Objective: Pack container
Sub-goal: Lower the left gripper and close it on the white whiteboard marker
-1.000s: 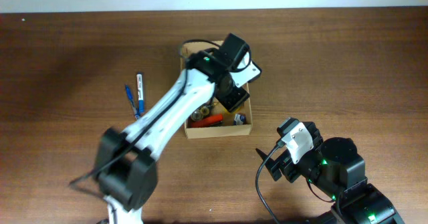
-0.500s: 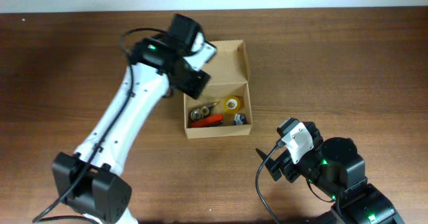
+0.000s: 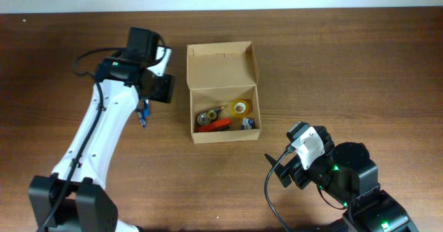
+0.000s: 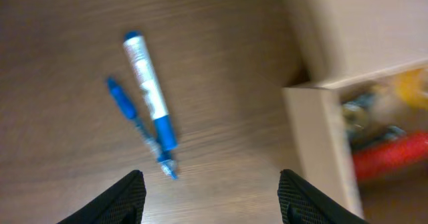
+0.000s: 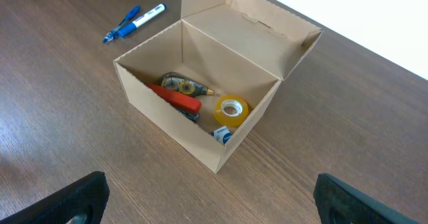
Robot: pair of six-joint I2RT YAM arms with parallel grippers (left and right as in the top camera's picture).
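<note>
While the left claw (image 4: 215,200) hangs with its jaws apart and empty above a white marker (image 4: 148,90) and a blue pen (image 4: 127,114) on the desk (image 3: 346,66), the container (image 3: 225,136) sits mid-desk just right of them, lid flap up. Inside lie a yellow tape roll (image 3: 240,107) and a red object (image 3: 220,124). Near the front edge, the right claw (image 5: 221,207) gapes wide, holding nothing.

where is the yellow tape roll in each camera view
Overhead: yellow tape roll inside the box, right of centre.
Left wrist: blurred yellow patch at the right edge, probably it.
Right wrist: mid-frame, on the box floor.
Shared landmark: the open cardboard box.
</note>
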